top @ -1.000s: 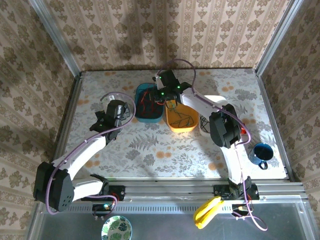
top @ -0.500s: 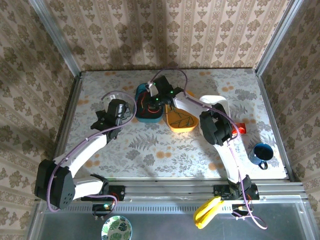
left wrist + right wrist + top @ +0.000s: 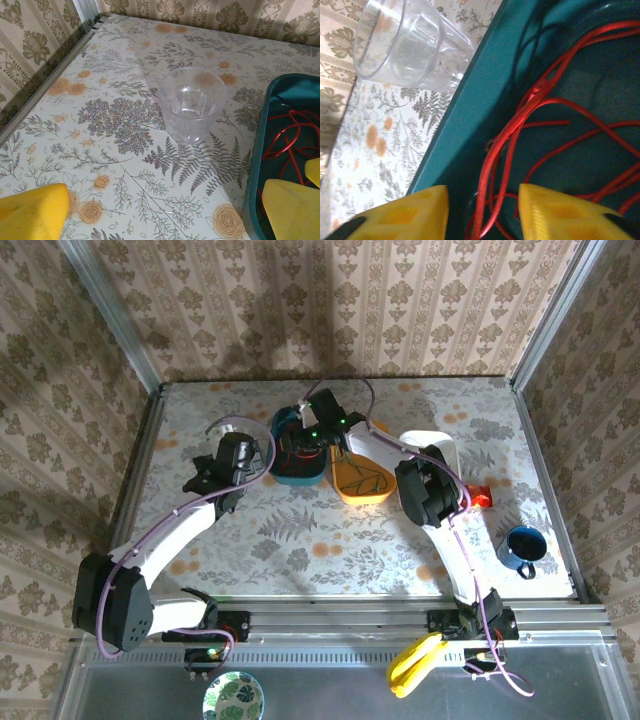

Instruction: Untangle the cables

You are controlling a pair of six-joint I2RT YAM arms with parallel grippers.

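Red cables (image 3: pixel 535 97) lie in loose loops inside a teal bin (image 3: pixel 485 75). My right gripper (image 3: pixel 482 215) hangs low over that bin, open, and a few red strands run freely between its yellow fingers (image 3: pixel 560 215). From above, the right gripper (image 3: pixel 306 435) sits over the teal bin (image 3: pixel 300 477). Dark cables (image 3: pixel 365 477) lie in the orange bin (image 3: pixel 350 495) beside it. My left gripper (image 3: pixel 162 215) is open and holds nothing. It hovers over the table left of the teal bin (image 3: pixel 257 165), where red cables (image 3: pixel 287 137) show.
A clear plastic cup (image 3: pixel 192 102) stands upright on the table just left of the teal bin, close to both grippers. A white bin (image 3: pixel 438 445) sits right of the orange one. A blue mug (image 3: pixel 521 548) stands near the right wall.
My right gripper moved slightly left over the teal bin. The left arm edged slightly forward.
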